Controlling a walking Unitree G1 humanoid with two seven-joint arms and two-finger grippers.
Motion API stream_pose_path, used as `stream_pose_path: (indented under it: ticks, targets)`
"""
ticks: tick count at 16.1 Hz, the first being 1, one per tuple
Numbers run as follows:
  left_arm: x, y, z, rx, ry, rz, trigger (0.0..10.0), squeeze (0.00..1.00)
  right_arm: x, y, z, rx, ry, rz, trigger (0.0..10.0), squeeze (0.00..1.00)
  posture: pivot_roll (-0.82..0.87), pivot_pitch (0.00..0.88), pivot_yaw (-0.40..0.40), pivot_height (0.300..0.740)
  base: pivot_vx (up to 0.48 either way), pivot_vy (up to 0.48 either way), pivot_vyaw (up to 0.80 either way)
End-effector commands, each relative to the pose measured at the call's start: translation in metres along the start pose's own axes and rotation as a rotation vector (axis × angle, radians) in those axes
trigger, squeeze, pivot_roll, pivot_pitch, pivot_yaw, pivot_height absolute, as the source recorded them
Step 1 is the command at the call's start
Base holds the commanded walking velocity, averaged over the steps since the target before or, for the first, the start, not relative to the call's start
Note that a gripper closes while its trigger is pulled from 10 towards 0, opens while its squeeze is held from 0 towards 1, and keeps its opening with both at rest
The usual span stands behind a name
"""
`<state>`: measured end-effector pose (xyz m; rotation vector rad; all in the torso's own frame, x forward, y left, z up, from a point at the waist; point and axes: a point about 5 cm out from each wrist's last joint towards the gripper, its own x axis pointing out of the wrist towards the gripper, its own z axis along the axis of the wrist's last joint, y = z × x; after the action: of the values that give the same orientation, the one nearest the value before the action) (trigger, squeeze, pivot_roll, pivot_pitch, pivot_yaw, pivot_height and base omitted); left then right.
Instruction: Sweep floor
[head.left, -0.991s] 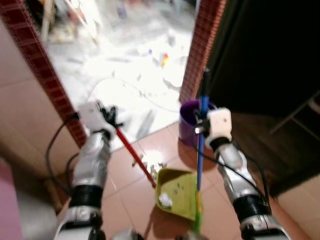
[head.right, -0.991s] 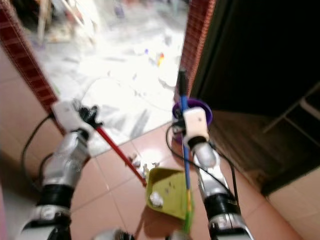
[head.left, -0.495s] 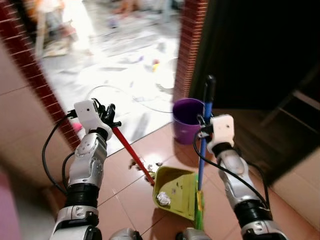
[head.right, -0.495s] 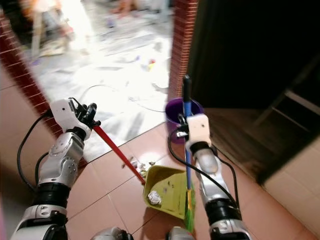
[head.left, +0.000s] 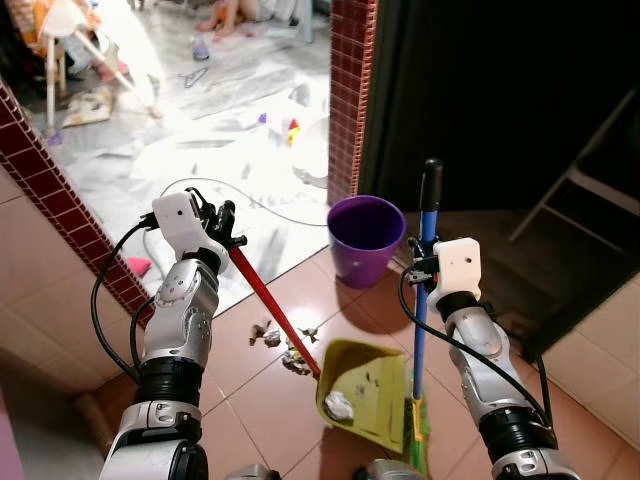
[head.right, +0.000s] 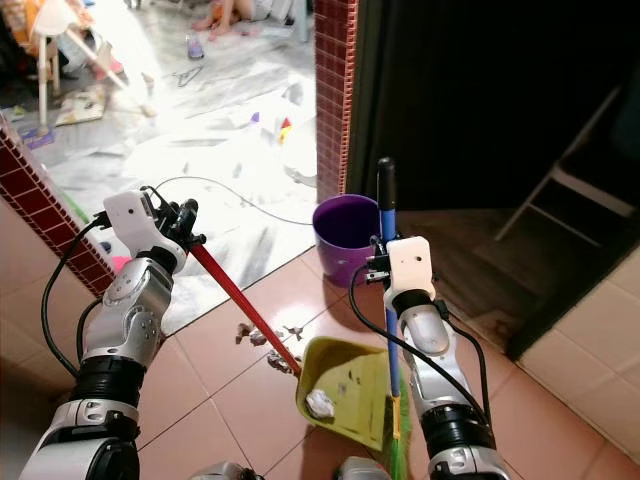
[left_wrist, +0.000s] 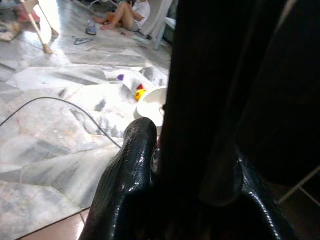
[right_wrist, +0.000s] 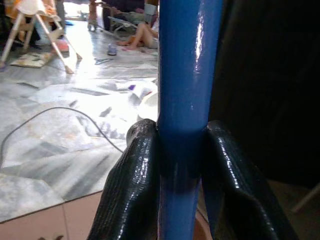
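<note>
Sweeping: left pincer (head.left: 222, 228) clamps the dustpan's handle, slanting toward 5 o'clock; debris (head.left: 280, 340) lies at 10 o'clock from the dustpan (head.left: 365, 390), right pincer (head.left: 420, 268) gripping the broom (head.left: 422, 300)

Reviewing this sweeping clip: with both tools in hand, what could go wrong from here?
Scraps lie just outside the dustpan lip, so a stroke of the red stick held by the left gripper might scatter them. The blue handle in the right gripper stands close to the purple bucket and might bump it.
</note>
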<state>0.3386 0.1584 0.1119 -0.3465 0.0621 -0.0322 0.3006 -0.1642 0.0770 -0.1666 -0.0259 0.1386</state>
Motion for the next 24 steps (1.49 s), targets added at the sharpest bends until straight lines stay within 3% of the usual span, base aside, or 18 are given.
stream_pose_path:
  ticks: [1,10,16,24]
  targets:
    - [0.006,-0.006,0.019,-0.007,-0.078,-0.033,10.0,0.00,0.004,0.004,0.015,0.000,-0.080,0.008,10.0,0.00,-0.13,0.000,0.084,0.740,0.326,0.000,0.00]
    - [0.007,-0.004,0.030,-0.014,-0.131,0.000,10.0,0.00,-0.001,0.006,0.010,0.006,-0.064,0.027,10.0,0.00,-0.13,0.000,0.090,0.740,0.357,0.000,-0.38]
    - [0.012,0.000,0.059,-0.008,-0.240,0.066,10.0,0.00,-0.006,0.007,0.007,-0.018,-0.051,0.069,10.0,0.00,-0.14,0.000,0.091,0.740,0.388,0.040,0.00]
    - [0.008,0.011,0.095,0.082,-0.393,0.215,10.0,0.00,-0.009,0.014,0.004,-0.008,-0.035,0.136,10.0,0.00,-0.14,0.000,0.082,0.740,0.238,0.261,0.00]
